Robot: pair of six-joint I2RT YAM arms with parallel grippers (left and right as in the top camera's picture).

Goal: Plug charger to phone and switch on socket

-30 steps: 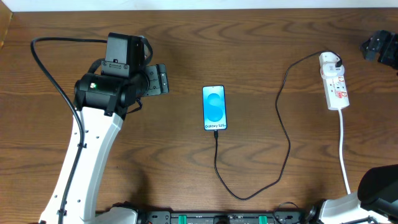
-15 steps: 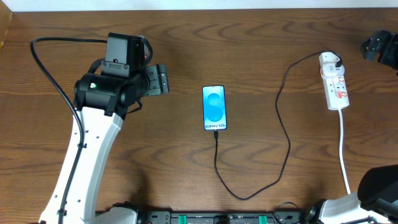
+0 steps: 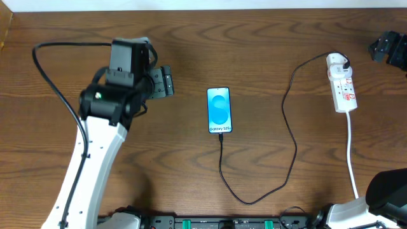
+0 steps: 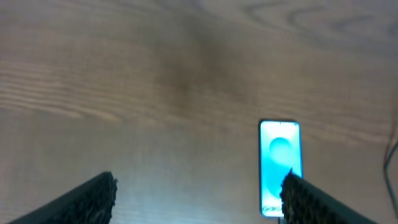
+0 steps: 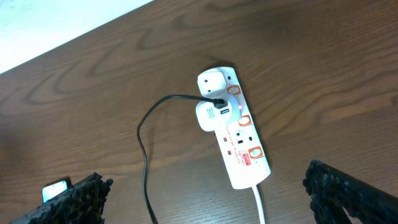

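The phone (image 3: 219, 110) lies flat mid-table, its blue screen lit; it also shows in the left wrist view (image 4: 280, 160). The black charger cable (image 3: 294, 143) runs from the phone's bottom edge in a loop to the white adapter (image 3: 339, 63), which sits in the white socket strip (image 3: 344, 89). My left gripper (image 3: 163, 81) is open and empty, left of the phone; its fingers (image 4: 199, 202) hover above the table. My right gripper (image 3: 383, 46) is open and empty, above and right of the socket (image 5: 235, 137). The adapter (image 5: 210, 114) and cable (image 5: 142, 149) show between its fingers (image 5: 211, 202).
The socket's white cord (image 3: 351, 152) runs toward the front right edge. The left arm's black cable (image 3: 51, 76) arcs over the left of the table. The right arm's base (image 3: 388, 191) sits at the front right corner.
My left arm has shifted slightly, with its gripper still open. The phone, cable, socket and right gripper have not moved.
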